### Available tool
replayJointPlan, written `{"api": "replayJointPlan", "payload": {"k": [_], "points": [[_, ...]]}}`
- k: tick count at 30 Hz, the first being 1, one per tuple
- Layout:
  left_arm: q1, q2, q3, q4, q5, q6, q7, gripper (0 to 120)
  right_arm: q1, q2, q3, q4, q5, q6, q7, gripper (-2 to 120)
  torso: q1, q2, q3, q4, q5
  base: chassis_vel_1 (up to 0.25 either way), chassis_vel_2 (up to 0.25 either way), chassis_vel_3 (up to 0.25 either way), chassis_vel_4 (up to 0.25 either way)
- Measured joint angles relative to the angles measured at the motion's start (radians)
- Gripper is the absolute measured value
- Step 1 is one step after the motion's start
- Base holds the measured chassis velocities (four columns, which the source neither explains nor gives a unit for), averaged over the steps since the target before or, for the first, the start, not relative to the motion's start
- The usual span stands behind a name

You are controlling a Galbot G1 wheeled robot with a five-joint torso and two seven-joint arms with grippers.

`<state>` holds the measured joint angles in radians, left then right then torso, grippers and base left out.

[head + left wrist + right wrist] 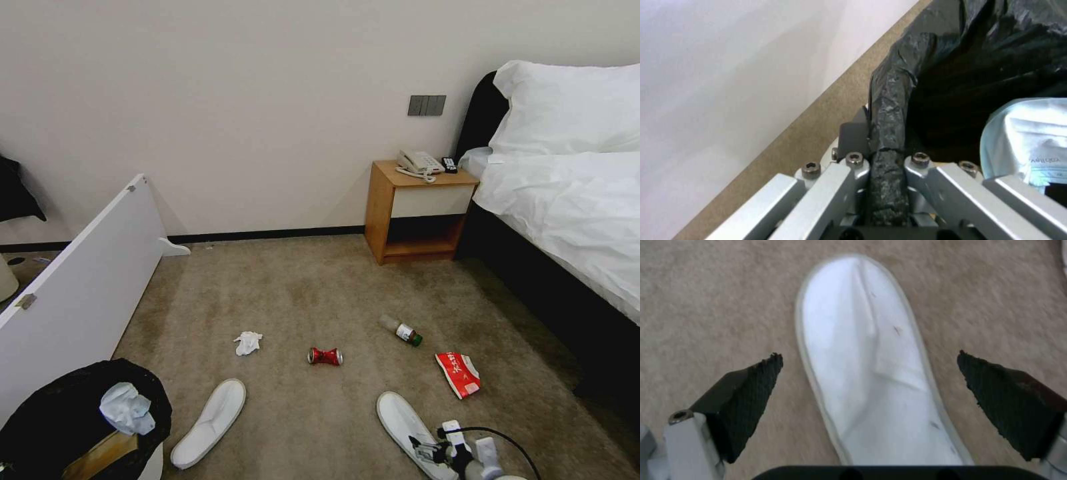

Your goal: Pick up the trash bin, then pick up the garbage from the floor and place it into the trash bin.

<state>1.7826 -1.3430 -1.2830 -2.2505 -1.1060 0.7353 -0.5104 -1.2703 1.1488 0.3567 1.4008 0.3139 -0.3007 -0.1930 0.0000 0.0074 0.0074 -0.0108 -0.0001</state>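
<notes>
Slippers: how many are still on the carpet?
2. The left slipper lies beside the trash bin; the right slipper lies under the open right gripper.

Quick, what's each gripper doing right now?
Left gripper: shut on the trash bin rim.
Right gripper: open above a white slipper.

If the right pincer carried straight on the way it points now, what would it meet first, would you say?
Most likely the white slipper lying on the carpet: the open right pincer has a finger on either side of it, though the remaining gap is unclear.
</notes>
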Motion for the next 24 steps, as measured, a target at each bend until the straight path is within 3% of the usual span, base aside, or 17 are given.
{"api": "replayJointPlan", "payload": {"k": [15,17,21,23,24], "points": [[-0.001,0.0,-0.003,-0.006,0.0,0.0,-0.001,3,0.093,0.019,-0.032,-0.077,-0.023,0.002,-0.006,98,0.0,0.0,0.0,-0.0001,0.0,0.0,0.0,0.0,0.0],[-0.002,-0.001,-0.001,-0.006,0.001,0.0,-0.001,3,0.115,0.033,-0.034,-0.117,-0.02,-0.002,-0.01,85,0.0,0.0,0.0,0.0,0.0,0.0,0.0,0.0,0.0],[-0.002,-0.001,-0.001,-0.006,0.001,0.0,-0.002,3,0.128,0.043,-0.038,-0.15,-0.015,-0.003,-0.017,77,0.0,0.0,0.0,-0.0001,0.0001,0.0,0.0,0.0,0.0],[-0.003,0.0,-0.002,-0.008,0.001,0.0,-0.002,3,0.142,0.057,-0.042,-0.185,-0.012,-0.003,-0.026,64,0.0,0.0,0.0,-0.0001,0.0002,0.0,0.0,0.0,0.0],[-0.003,0.0,-0.002,-0.008,0.001,0.0,-0.002,3,0.142,0.057,-0.042,-0.185,-0.012,-0.003,-0.026,64,0.0,0.0,0.0,-0.0001,0.0002,0.0,0.0,0.0,0.0]]}}
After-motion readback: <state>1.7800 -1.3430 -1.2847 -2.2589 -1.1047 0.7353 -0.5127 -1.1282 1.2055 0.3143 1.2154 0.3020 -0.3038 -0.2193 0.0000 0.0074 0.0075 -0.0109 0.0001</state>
